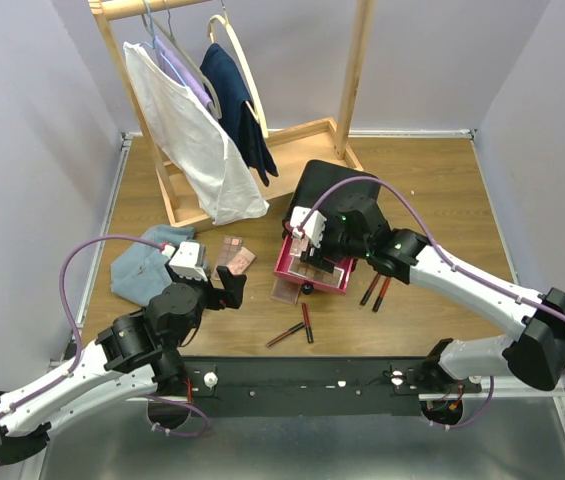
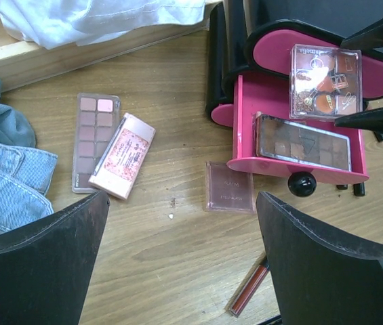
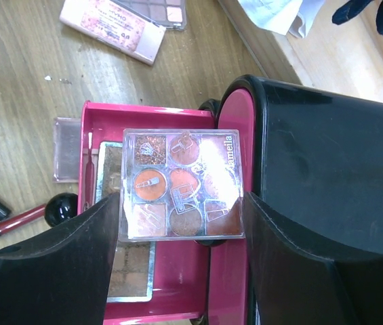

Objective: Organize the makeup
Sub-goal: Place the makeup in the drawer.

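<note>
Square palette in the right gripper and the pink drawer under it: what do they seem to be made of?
Square palette: probably clear hard plastic, glossy; the colour pans show through its lid, which glints. Pink drawer: apparently opaque moulded plastic, smooth with a soft sheen; the walls are thin and even.

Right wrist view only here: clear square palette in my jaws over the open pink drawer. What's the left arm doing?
Observer: Left gripper hovers over bare table left of the drawer, jaws open, empty.
Operator: Any makeup hidden from me?
Observer: Two lip tubes lie on the table right of the drawer box.
Operator: Anything else on the left?
Observer: A light blue cloth is bunched at the table's left side.
</note>
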